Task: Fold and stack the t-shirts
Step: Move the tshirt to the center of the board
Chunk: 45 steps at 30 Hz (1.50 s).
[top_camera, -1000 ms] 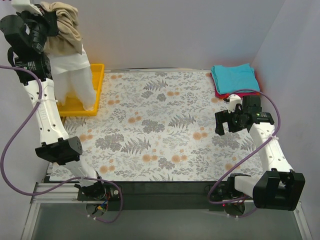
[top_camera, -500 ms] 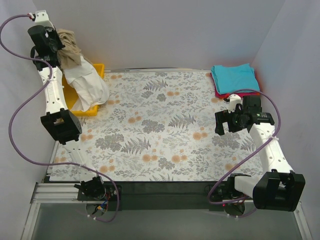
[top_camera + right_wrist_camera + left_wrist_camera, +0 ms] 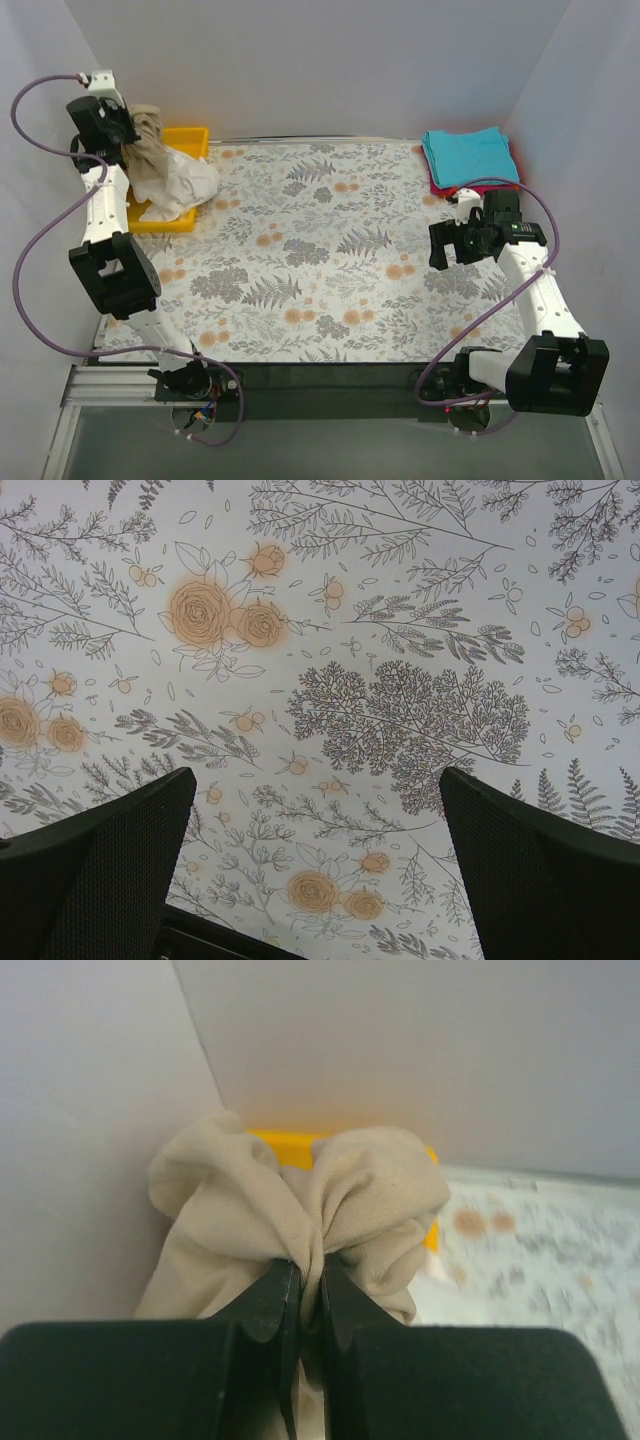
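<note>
My left gripper [image 3: 120,130] is at the far left corner, above the yellow bin [image 3: 192,137], and is shut on a bunched fold of the tan-khaki t-shirt [image 3: 150,140]. In the left wrist view the tan-khaki t-shirt [image 3: 360,1190] bulges out on both sides of my left gripper [image 3: 311,1272]. A crumpled white t-shirt [image 3: 182,183] lies under it, spilling over the bin's right side. At the far right corner a folded teal t-shirt [image 3: 468,154] lies on a red-pink t-shirt [image 3: 441,188]. Over the table's right side my right gripper [image 3: 441,246] hangs open with nothing in it.
A white cloth printed with grey ferns and orange flowers [image 3: 320,250] covers the table, and it fills the view under my right gripper [image 3: 315,776]. Grey walls stand close at the left, back and right. A corner of the yellow bin [image 3: 285,1143] shows behind the tan shirt.
My left arm has come down at the far left corner with the tan shirt. The white shirt that hung below it now rests on the bin. The right arm has not moved.
</note>
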Each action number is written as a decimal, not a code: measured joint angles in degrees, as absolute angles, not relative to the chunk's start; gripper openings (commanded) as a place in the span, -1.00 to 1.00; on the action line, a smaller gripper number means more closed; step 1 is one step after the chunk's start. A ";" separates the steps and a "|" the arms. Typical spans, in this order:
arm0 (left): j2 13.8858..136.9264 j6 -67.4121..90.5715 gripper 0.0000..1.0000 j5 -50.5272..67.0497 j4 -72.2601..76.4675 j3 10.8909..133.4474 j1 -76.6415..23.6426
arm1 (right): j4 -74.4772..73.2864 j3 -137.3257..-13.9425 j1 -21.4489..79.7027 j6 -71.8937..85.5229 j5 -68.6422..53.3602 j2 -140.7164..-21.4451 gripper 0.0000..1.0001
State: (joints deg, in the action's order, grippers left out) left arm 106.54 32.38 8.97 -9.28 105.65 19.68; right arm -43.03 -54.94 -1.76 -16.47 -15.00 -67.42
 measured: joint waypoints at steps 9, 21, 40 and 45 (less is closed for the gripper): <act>101.47 30.02 -1.00 18.44 -12.56 77.10 19.66 | -42.92 -53.21 -1.76 -16.56 -14.94 -67.51 0.97; 102.37 29.19 -0.10 20.27 -20.82 81.76 19.62 | -42.85 -52.58 -1.76 -16.64 -15.03 -68.38 0.97; 110.06 40.38 -1.00 24.32 -28.27 125.03 19.77 | -41.85 -51.75 -1.76 -16.64 -15.07 -68.36 0.97; 108.51 51.48 -1.00 28.62 -15.05 134.04 19.42 | -41.85 -51.75 -1.76 -16.67 -15.05 -68.36 0.97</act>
State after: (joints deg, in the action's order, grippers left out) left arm 108.51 51.48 28.62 -15.05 134.04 19.42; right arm -41.85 -51.75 -1.76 -16.67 -15.05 -68.36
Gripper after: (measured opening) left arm 0.036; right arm 0.985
